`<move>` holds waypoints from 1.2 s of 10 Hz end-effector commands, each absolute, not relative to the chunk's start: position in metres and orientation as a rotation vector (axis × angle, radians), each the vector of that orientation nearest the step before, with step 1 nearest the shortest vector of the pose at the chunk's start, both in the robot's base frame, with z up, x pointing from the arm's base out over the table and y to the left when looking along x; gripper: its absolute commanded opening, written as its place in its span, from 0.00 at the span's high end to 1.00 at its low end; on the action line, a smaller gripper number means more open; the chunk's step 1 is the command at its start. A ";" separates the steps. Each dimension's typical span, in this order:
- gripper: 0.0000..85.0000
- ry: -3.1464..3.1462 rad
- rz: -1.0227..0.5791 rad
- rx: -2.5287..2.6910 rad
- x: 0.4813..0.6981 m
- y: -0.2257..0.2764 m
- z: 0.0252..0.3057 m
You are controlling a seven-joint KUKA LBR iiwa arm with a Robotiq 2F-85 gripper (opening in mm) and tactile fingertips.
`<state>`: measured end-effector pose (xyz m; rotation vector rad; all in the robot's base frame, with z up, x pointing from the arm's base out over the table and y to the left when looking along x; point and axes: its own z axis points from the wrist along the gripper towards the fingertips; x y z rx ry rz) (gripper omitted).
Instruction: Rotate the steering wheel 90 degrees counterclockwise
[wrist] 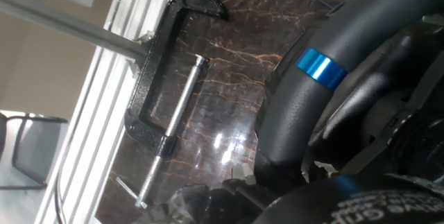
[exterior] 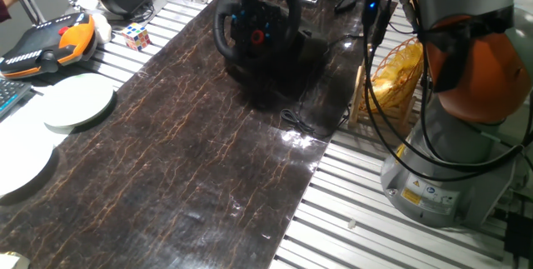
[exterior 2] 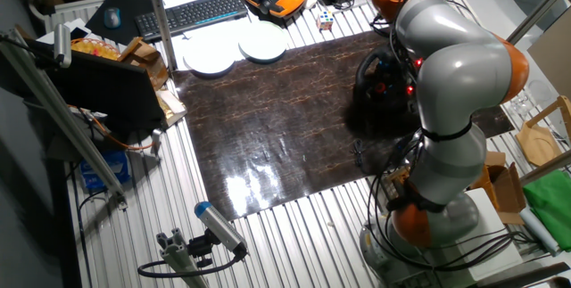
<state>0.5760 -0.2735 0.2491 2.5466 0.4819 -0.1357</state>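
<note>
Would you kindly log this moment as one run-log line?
task: rotate wheel | wheel: upright at mat's far end | gripper: close at rim, state unclear | clamp: behind wheel

I see the steering wheel [exterior: 256, 19] upright at the far end of the dark marbled mat [exterior: 200, 136]. Two white plates [exterior: 77, 102] lie left on the tabletop [exterior: 366, 219]; a Rubik's cube [exterior: 137, 36] sits beyond them.
</note>
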 end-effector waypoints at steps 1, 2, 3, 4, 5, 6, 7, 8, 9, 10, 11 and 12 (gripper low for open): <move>0.47 0.518 -0.145 2.551 0.576 -0.274 0.249; 0.48 0.550 -0.151 2.556 0.576 -0.274 0.250; 0.48 0.572 -0.166 2.557 0.575 -0.274 0.251; 0.47 0.578 -0.170 2.556 0.574 -0.274 0.252; 0.44 0.584 -0.177 2.553 0.573 -0.274 0.253; 0.43 0.585 -0.180 2.551 0.572 -0.273 0.253; 0.43 0.593 -0.184 2.550 0.572 -0.274 0.252; 0.43 0.604 -0.188 2.549 0.572 -0.274 0.252; 0.45 0.623 -0.192 2.549 0.572 -0.274 0.252; 0.50 0.631 -0.193 2.547 0.572 -0.274 0.252; 0.59 0.642 -0.193 2.546 0.571 -0.274 0.253; 0.71 0.647 -0.188 2.544 0.571 -0.274 0.253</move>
